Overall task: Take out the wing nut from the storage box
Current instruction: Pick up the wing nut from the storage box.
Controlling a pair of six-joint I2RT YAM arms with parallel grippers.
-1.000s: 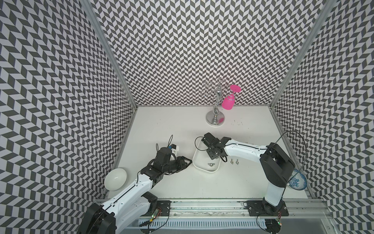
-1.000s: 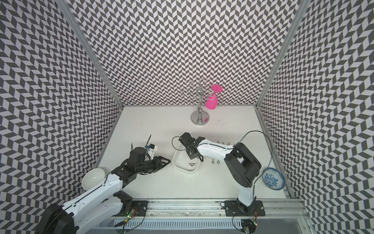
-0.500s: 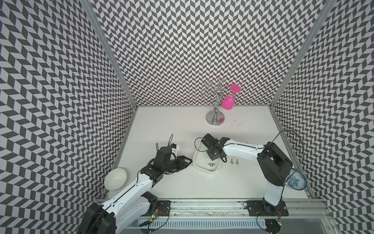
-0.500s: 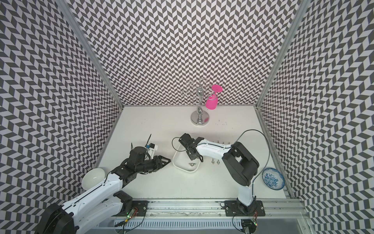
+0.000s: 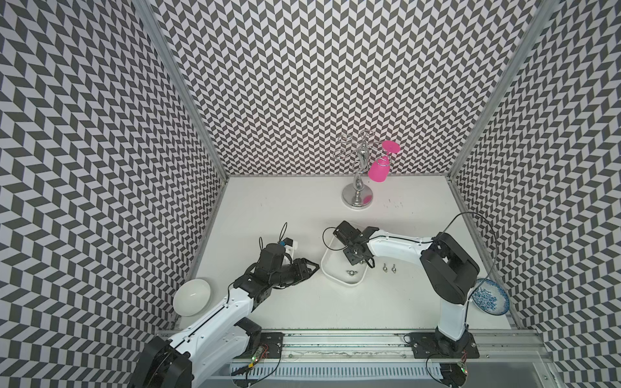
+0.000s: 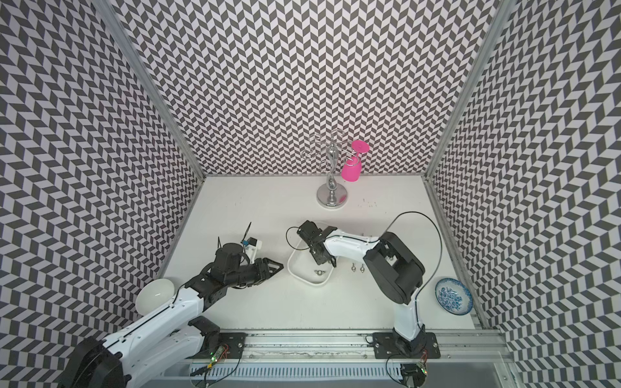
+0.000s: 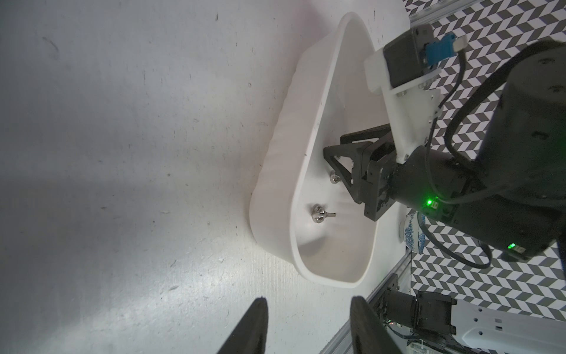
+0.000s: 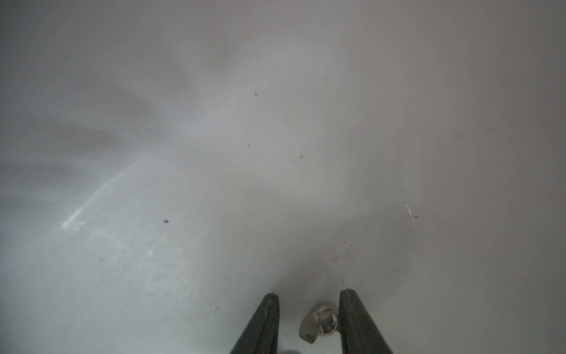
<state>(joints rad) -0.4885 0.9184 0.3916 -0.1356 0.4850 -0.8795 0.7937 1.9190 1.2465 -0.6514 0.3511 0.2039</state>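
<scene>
Mid-pick. My right gripper (image 8: 309, 294) is sitting down inside the storage box (image 5: 331, 270), jaws parted and straddling a wing nut (image 8: 318, 321), not clamping it yet. A second nut (image 5: 352, 273) is lying nearer the box's front rim. Two loose nuts (image 5: 384, 267) are lying outside, just beside the box on my right arm's side. My left gripper (image 7: 307, 298) is hovering just outside the box's opposite rim, parted and empty. Rim is looking low, so I'm expecting an open lift-out.

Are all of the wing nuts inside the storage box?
No, two wing nuts lie on the table just outside the storage box.
</scene>
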